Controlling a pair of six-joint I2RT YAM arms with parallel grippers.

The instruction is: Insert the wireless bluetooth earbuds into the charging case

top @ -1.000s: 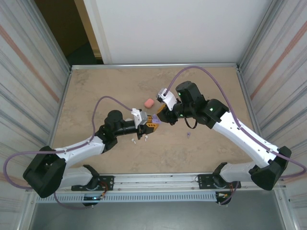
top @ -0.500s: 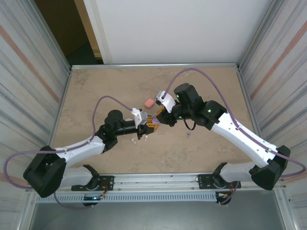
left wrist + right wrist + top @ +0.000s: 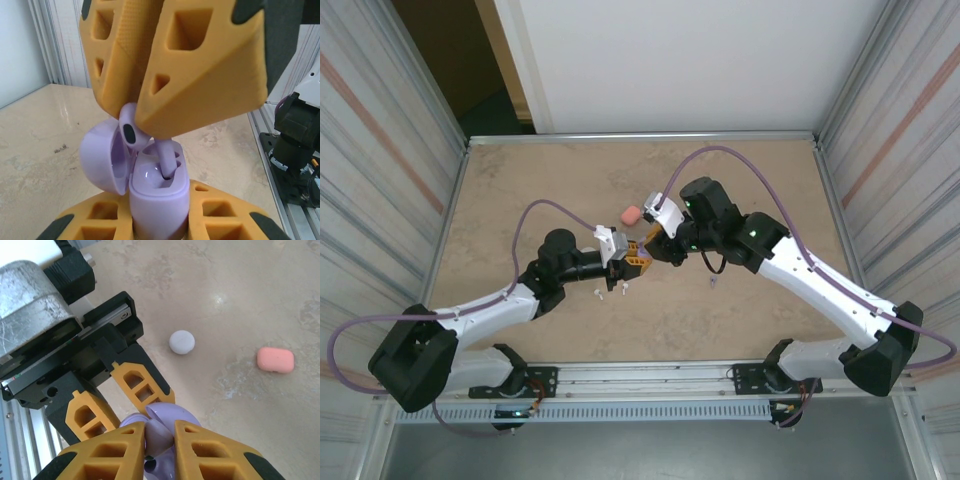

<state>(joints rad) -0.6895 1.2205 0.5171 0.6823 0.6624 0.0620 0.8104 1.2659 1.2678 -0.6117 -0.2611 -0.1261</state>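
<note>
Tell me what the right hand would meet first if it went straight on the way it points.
Likely the open lilac plastic charging case clamped in the left hand; the purple stemmed earbud that the right hand pinches has its stem in one socket.

- Lilac charging case point(image 3: 159, 200), glossy, paler inside.
- Purple earbud point(image 3: 129, 127), with one black oval spot.
- Right gripper point(image 3: 141, 120): orange, black corner patches.
- Coral-pink case point(image 3: 275, 359), plain.
- White case point(image 3: 181, 342), plain.
- Tabletop point(image 3: 240, 285): beige, faintly marbled.

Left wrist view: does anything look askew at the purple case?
Yes. The purple earbud, pinched by the right hand, leans toward the open lid; only its stem is in the purple case, which the left hand holds.
</note>
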